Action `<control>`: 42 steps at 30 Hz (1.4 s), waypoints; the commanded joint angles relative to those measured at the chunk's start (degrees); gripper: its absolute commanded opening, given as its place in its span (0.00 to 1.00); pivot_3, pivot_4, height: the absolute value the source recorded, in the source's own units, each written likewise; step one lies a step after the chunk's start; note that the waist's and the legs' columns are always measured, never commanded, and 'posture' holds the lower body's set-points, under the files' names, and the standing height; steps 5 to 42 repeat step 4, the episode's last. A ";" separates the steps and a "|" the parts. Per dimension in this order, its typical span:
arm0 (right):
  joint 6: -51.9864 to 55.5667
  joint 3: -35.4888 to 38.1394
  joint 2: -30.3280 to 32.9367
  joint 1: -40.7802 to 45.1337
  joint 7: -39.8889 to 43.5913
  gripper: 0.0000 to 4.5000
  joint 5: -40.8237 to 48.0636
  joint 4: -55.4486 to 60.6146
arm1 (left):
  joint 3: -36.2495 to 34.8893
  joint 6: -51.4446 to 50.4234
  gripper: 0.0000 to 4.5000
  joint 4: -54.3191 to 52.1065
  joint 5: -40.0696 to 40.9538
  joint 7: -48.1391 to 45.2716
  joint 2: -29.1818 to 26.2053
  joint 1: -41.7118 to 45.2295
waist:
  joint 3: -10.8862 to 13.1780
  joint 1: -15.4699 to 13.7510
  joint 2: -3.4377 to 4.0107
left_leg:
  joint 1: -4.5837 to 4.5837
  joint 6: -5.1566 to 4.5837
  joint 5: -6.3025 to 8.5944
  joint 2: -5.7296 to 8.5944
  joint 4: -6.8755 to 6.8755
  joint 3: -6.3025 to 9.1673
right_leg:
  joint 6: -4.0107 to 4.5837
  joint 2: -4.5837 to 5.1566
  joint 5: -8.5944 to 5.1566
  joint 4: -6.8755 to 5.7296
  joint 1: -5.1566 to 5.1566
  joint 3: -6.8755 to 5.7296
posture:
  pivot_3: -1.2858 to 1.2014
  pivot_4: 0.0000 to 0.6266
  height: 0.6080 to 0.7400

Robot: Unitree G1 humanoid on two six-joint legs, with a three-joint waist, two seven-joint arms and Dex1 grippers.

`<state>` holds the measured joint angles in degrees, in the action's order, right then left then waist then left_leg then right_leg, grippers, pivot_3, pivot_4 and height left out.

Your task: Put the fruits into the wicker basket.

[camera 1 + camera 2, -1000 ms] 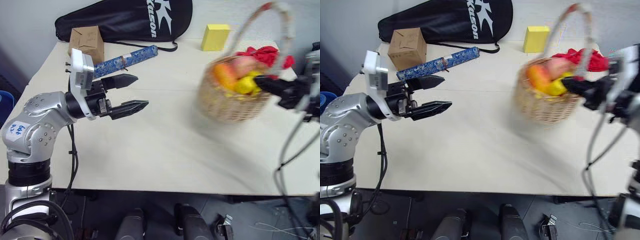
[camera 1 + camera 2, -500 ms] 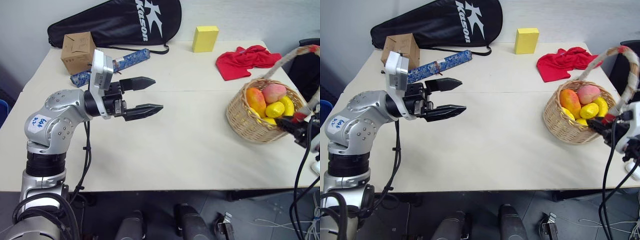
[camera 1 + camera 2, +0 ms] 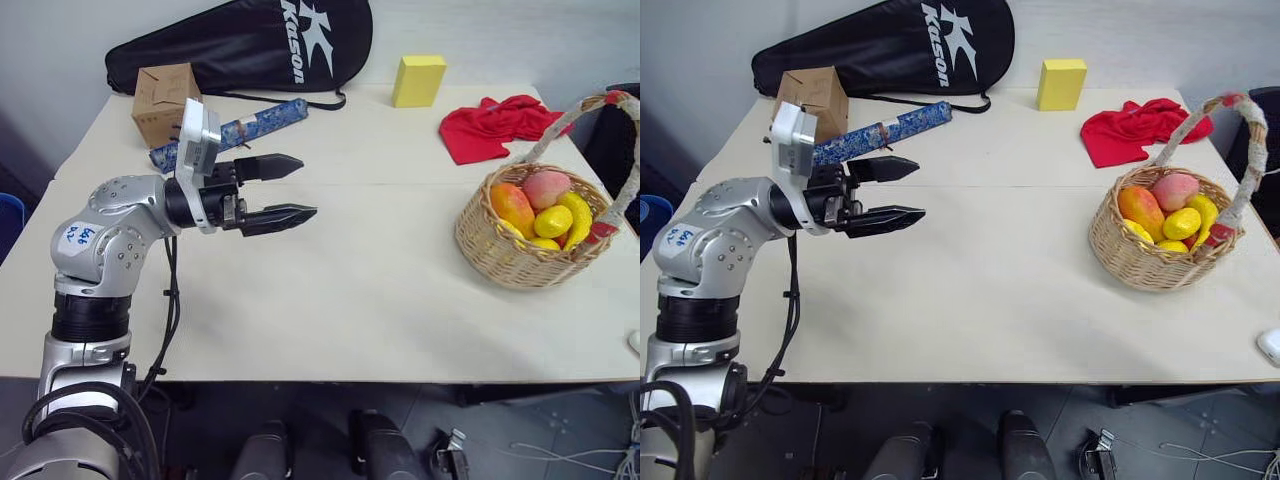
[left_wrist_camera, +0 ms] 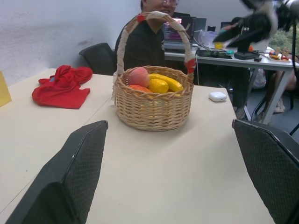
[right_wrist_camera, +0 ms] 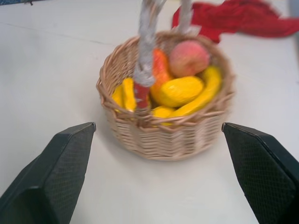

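Two arms level, fingers [image 3: 285, 187] apart, right fingers [image 5: 60, 182] spread before wicker basket [image 5: 163, 135].

Head stereo pair looks down over the table [image 3: 350, 290]; both wrist cameras face the wicker basket [image 5: 163, 135].

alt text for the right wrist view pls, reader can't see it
A round wicker basket stands on a pale table, holding a pink peach, an orange mango, a yellow lemon and other yellow fruit. The right gripper is open before it, its two black fingers wide apart. A red cloth lies behind.
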<state>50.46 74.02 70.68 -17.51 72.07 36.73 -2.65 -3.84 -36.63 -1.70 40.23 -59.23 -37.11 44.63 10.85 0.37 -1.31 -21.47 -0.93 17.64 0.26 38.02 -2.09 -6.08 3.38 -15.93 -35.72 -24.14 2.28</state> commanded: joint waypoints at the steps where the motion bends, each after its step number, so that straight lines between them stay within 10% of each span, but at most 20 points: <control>1: -1.99 3.70 2.27 -0.35 4.04 1.00 -2.28 -4.08 | -1.69 2.23 1.00 0.84 -0.96 -1.02 -0.67 1.55 | 0.04 0.14 -0.08 | 0.21 0.01 0.10 -0.05 0.00 0.02 | 0.01 0.01 0.00 0.12 0.24 -0.03 | 0.52 0.24 1.00; 42: -1.88 2.61 2.70 1.39 4.69 1.00 -1.89 -5.27 | -0.80 4.11 1.00 1.16 -2.52 -1.46 -0.31 1.17 | 0.03 0.25 -0.08 | 0.41 -0.05 0.28 -0.09 0.02 0.04 | 0.01 0.14 -0.01 0.28 0.53 -0.05 | 0.52 0.24 1.00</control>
